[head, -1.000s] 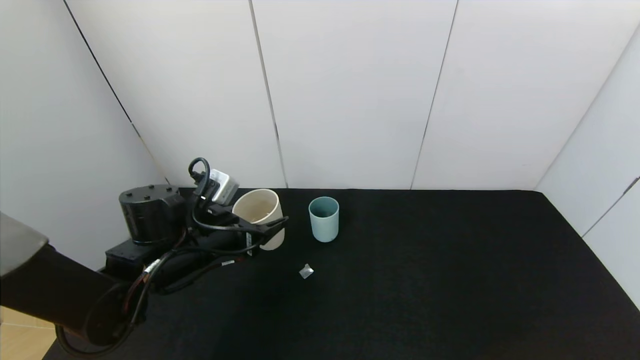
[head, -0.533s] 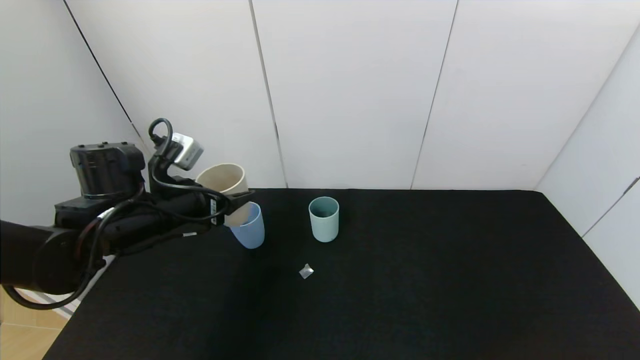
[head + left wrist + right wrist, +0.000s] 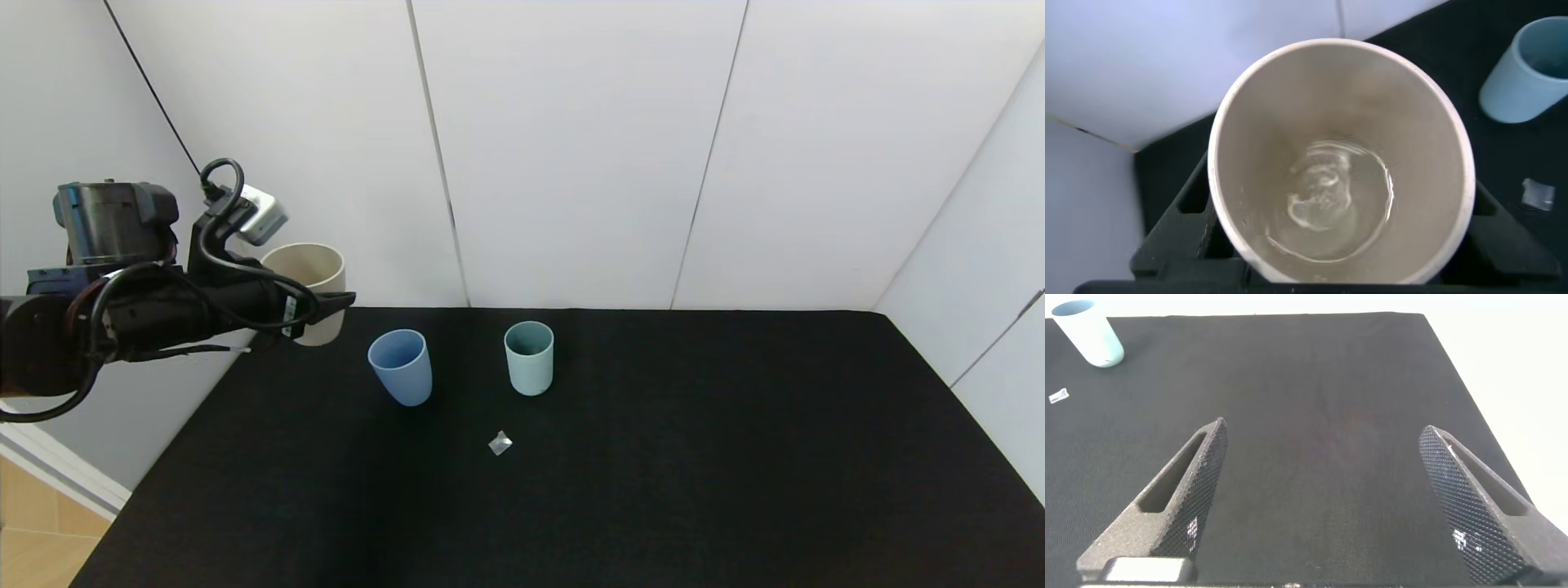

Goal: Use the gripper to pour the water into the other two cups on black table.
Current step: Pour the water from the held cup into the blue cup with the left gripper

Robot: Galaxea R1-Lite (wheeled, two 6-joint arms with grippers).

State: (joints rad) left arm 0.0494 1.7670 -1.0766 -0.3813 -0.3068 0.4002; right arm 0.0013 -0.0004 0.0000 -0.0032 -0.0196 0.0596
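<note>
1. Left gripper [image 3: 331, 304], a black two-fingered claw, holds a cream cup [image 3: 313, 286] upright in the air above the table's left part, its fingers clamped on either side of the cup's wall.

2. Held level, the cream cup [image 3: 1341, 159] keeps a shallow pool of water [image 3: 1331, 200] in its bottom, as the left wrist view shows; that upright carry looks meant to prevent a spill before pouring.

3. Two cups wait upright on the black table [image 3: 653, 457] toward its back edge: a light blue cup [image 3: 400, 366] nearer the gripper and a teal cup [image 3: 529, 357] just beyond it to the right, apart from each other with open mouths ready to receive water.

4. The blue cup appears the likelier first target, being closer to the raised cup; neither shows any visible water from the head view.

5. A small crumpled clear scrap [image 3: 500, 443] lies on the table in front of the two cups, clear of both.

6. Right gripper [image 3: 1331, 502] hangs idle over bare tabletop with its fingers spread wide and nothing between them.

7. No brand, label or legible writing can be made out on any cup; a small white tag on the left arm is too small to read.
</note>
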